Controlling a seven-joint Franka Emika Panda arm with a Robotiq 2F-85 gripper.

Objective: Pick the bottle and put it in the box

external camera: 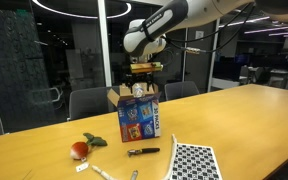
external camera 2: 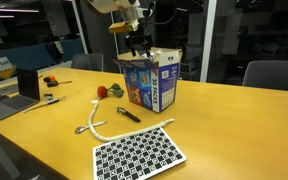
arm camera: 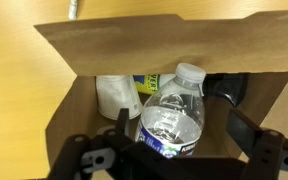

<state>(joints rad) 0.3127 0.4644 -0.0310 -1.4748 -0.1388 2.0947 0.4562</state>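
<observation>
The box [external camera: 141, 118] stands upright on the wooden table, blue printed front and brown flaps open; it also shows in an exterior view [external camera 2: 152, 85]. In the wrist view I look down into the box [arm camera: 74, 60]. The clear bottle [arm camera: 172, 120] with a white cap sits inside it, between my fingers with a gap on each side. My gripper [arm camera: 176, 125] is open around it. In both exterior views the gripper [external camera: 144, 75] [external camera 2: 136, 45] hangs just above the box's open top.
A white container [arm camera: 117, 95] and a yellow-green pack lie inside the box. On the table are a red fruit with leaves [external camera: 80, 150], a black hand tool [external camera: 142, 152], a checkered sheet [external camera: 194, 160], a white cable [external camera 2: 94, 125] and a laptop [external camera 2: 24, 85]. Chairs stand behind.
</observation>
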